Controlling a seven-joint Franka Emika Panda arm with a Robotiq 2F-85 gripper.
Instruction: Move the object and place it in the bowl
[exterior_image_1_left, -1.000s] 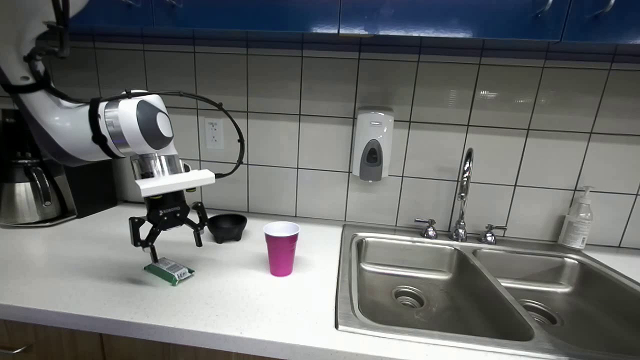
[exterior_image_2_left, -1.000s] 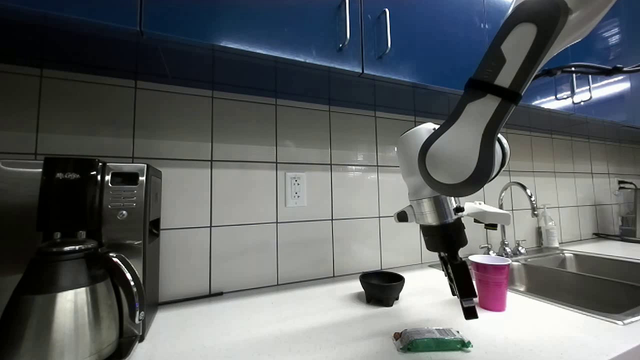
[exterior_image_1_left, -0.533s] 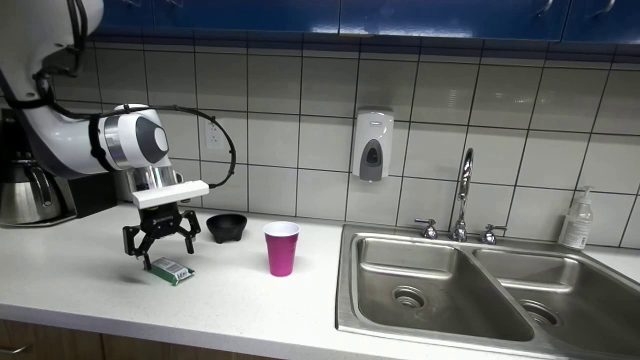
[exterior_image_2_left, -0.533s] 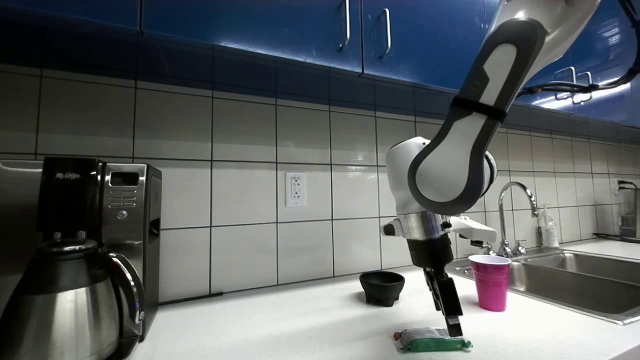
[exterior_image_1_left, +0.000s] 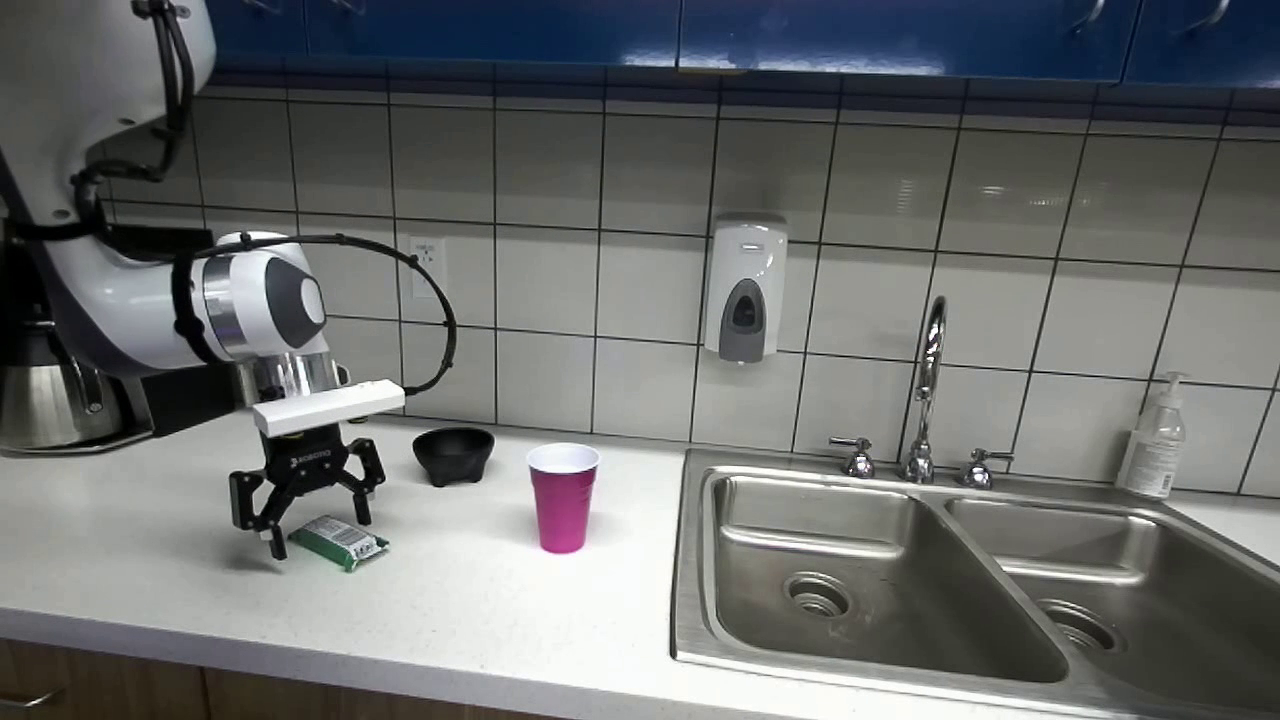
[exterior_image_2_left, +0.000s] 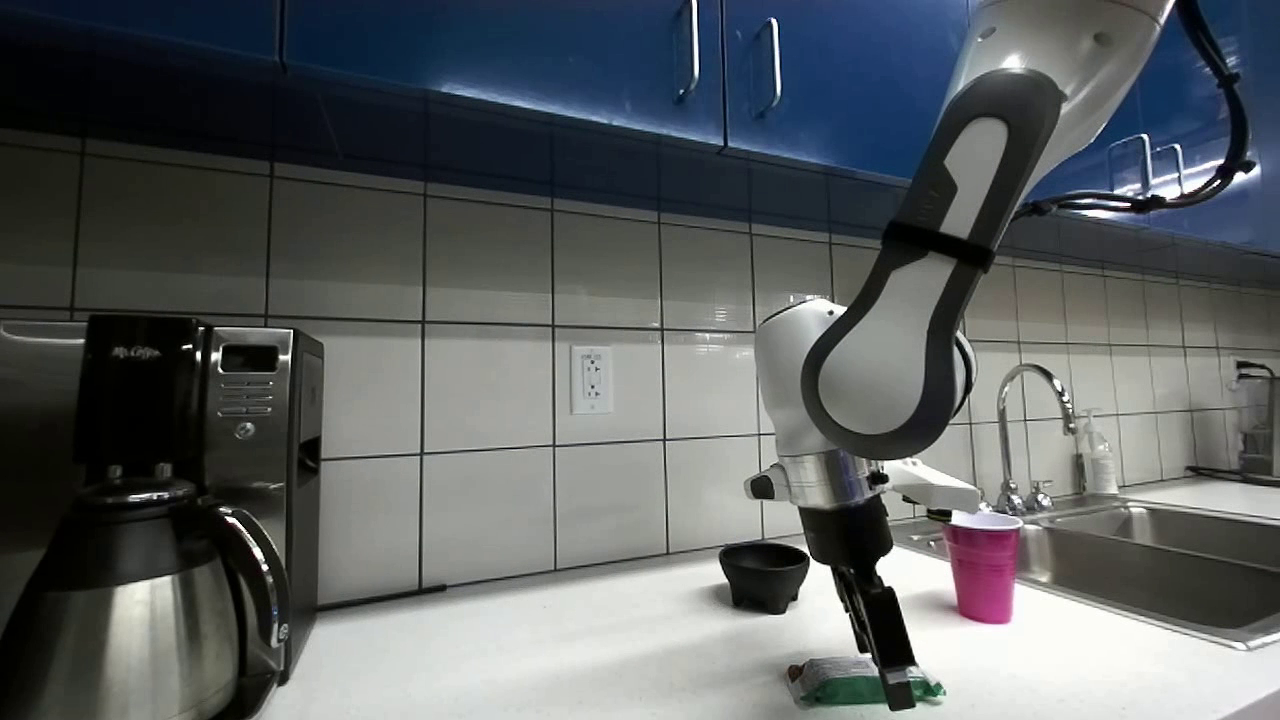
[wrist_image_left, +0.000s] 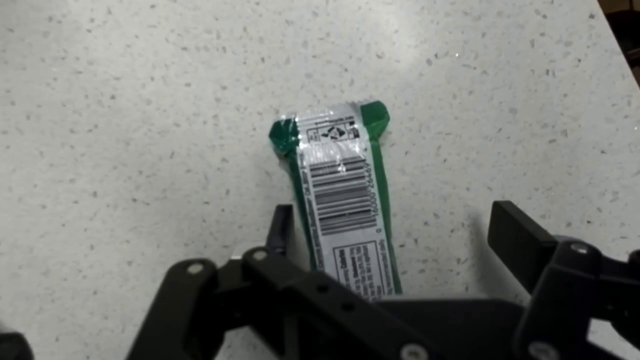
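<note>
On the counter stand the bowl and the cup, both upright, the bowl dark inside, the cup pale; I can't see to the bottom of either. The packet lies flat on the same counter, green along its edges, with a pale panel of barcode and fine print. I have the gripper with its fingers well apart, the packet between them, nearer one. I count one packet, one bowl, one cup, two sink basins.
</note>
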